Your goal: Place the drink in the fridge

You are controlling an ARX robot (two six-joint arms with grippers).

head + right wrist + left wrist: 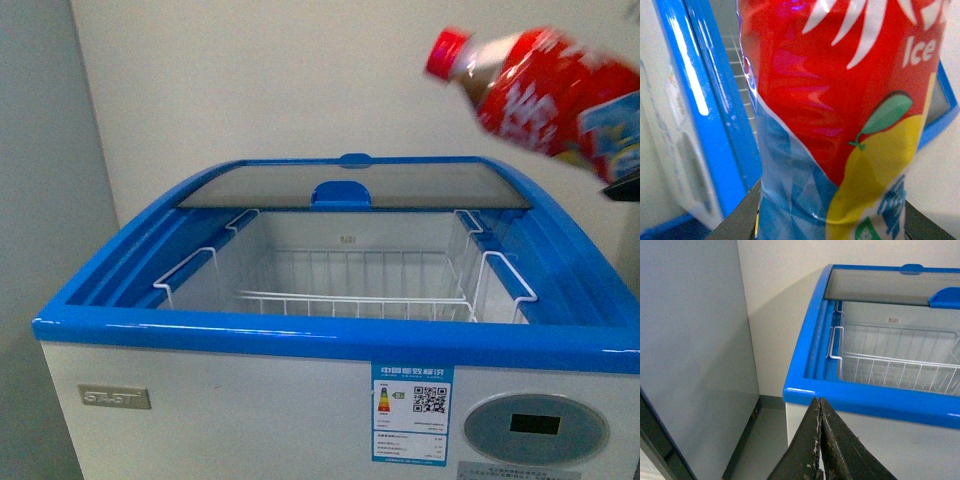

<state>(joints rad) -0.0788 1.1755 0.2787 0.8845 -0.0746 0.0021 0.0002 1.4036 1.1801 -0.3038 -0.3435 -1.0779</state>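
Note:
The drink, a clear bottle with a red cap, brownish liquid and a red label, hangs tilted at the upper right, above the fridge's right rear corner, cap pointing left. It fills the right wrist view, drink, with my right gripper shut on its lower body. Only a dark bit of that gripper shows in the front view. The fridge is a white chest with a blue rim, its glass lid slid back, white wire baskets inside. My left gripper is shut and empty, just before the fridge's front left corner.
A tall grey cabinet stands left of the fridge with a narrow floor gap between them. A cream wall runs behind. An energy label and a round control panel are on the fridge's front.

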